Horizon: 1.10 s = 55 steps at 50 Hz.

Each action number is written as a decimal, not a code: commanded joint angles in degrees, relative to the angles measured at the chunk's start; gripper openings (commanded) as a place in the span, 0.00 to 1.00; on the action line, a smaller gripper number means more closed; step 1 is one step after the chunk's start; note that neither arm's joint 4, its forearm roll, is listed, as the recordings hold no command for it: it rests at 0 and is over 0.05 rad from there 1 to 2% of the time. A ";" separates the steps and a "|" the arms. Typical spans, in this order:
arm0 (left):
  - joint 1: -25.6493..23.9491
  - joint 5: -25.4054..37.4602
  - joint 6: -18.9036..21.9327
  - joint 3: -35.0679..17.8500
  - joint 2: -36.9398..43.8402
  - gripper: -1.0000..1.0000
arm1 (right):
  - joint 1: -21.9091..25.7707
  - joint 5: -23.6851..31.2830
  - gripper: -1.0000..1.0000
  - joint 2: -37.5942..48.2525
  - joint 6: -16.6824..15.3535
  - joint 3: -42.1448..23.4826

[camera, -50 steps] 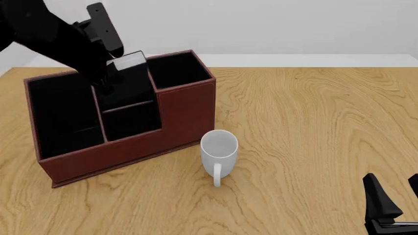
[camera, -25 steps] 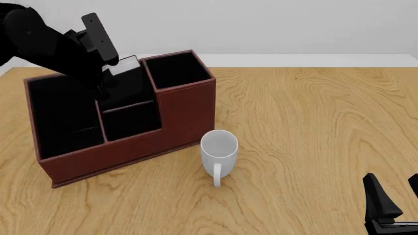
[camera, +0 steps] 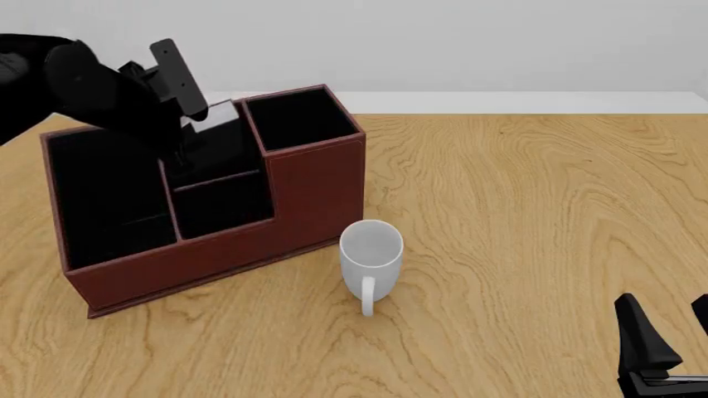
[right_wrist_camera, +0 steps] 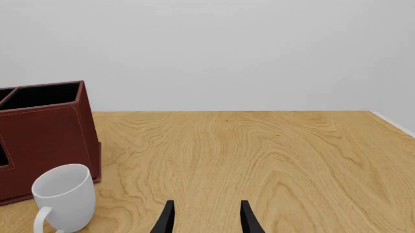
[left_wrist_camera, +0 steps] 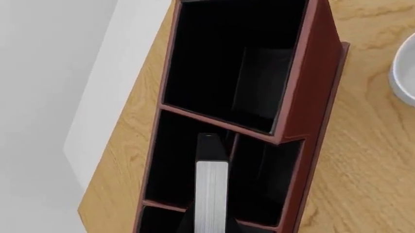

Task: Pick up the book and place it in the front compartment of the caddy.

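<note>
The reddish-brown caddy stands on the left of the table. The black book, its white page edges up, leans in the caddy's middle section, behind the thin cross wall; its lower part is hidden inside. My left gripper reaches in from the upper left and is shut on the book's left edge. In the left wrist view the book stands on edge between the caddy's walls; the fingers hardly show there. My right gripper is open and empty at the near right, also in the right wrist view.
A white mug stands upright just in front of the caddy's right corner, handle toward me; it also shows in the right wrist view. The caddy's tall right section stands next to the book. The table's far edge meets a grey wall.
My left arm has swung down and to the left, and the book has sunk a little deeper into the caddy's middle section. The right arm has not moved.
</note>
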 commanded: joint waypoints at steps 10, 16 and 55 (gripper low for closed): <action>0.63 -4.66 2.85 -2.74 3.72 0.00 | -0.01 0.00 1.00 0.00 0.01 0.00; 0.92 -5.75 2.54 -2.40 4.85 0.00 | 0.00 -0.01 1.00 -0.02 -0.02 0.00; 3.85 -14.98 5.71 -0.45 11.59 0.00 | 0.00 0.00 1.00 0.00 0.00 0.00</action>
